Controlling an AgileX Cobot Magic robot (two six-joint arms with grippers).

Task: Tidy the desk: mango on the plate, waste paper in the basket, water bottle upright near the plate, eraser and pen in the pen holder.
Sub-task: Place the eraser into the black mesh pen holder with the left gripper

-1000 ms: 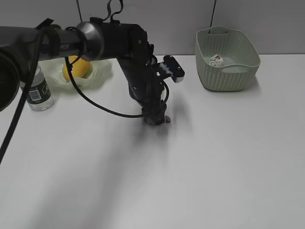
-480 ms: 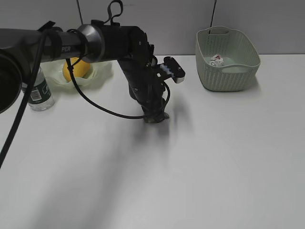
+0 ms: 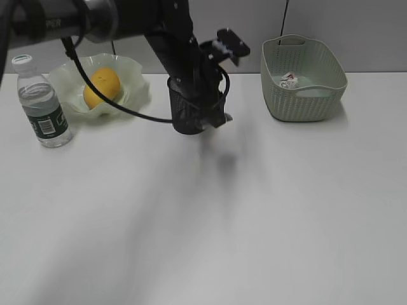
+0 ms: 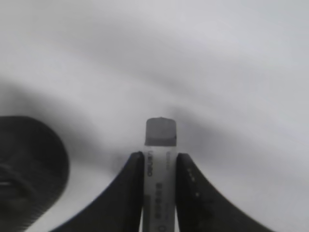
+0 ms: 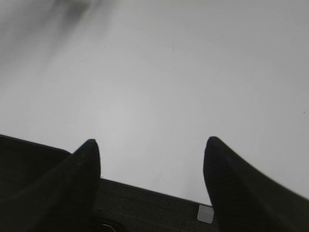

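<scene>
**One eraser held beside the mesh cup**

One small eraser (image 4: 161, 164), a white block in a printed paper sleeve with a grey end showing, is pinched between the two dark fingers of the left claw (image 4: 161, 162), which is clamped on its long sides. Its long axis is seen to run straight out from the claw, grey end foremost. In the exterior view the left claw (image 3: 216, 119) is held above the tabletop (image 3: 254, 222), just beside the right wall of the pen holder (image 3: 184, 111), a black wire-mesh cylinder. The cup's rim lies to the left of the claw and slightly higher than the tips, so a lift and a short sideways carry are judged to be needed before release.

Farther out, the smooth yellow-orange mango (image 3: 102, 87) is seen in the wavy-rimmed green plate (image 3: 137, 79), with the clear water bottle (image 3: 41, 101) upright near it. The crumpled waste paper (image 3: 289, 80) lies inside the woven-look basket (image 3: 305, 101). The right claw (image 5: 149, 159) is held wide apart over bare tabletop, empty. No pen can be made out.
</scene>
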